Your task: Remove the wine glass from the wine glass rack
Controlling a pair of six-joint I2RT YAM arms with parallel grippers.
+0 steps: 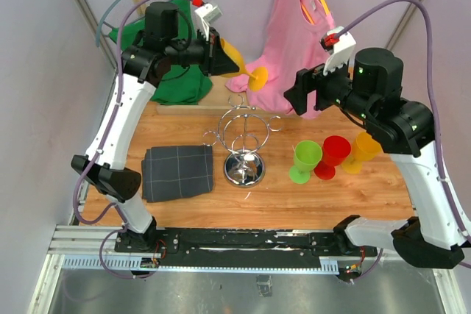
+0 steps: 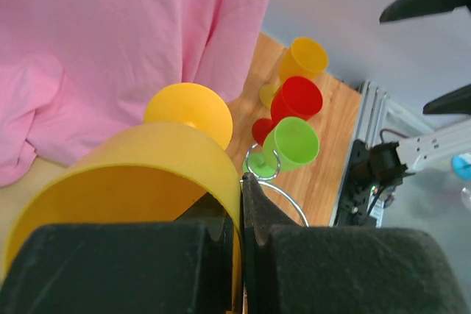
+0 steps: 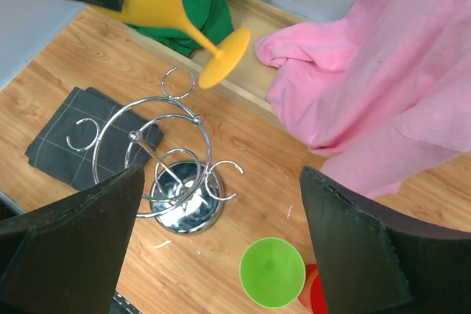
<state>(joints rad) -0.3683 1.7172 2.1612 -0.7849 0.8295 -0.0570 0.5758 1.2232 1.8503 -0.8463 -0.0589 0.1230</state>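
Observation:
The chrome wine glass rack (image 1: 243, 145) stands mid-table with no glass on its arms; it also shows in the right wrist view (image 3: 173, 174). My left gripper (image 1: 218, 55) is shut on the rim of a yellow wine glass (image 1: 239, 63), held in the air above and behind the rack, foot pointing right. In the left wrist view the fingers (image 2: 254, 218) pinch the glass's wall (image 2: 140, 174). The glass also shows in the right wrist view (image 3: 173, 12). My right gripper (image 1: 302, 93) is open and empty, high above the table right of the rack.
Green (image 1: 305, 159), red (image 1: 333, 156) and orange (image 1: 362, 151) glasses stand right of the rack. A dark folded cloth (image 1: 178, 172) lies left of it. A pink shirt (image 1: 291, 42) and a green garment (image 1: 173, 71) hang at the back.

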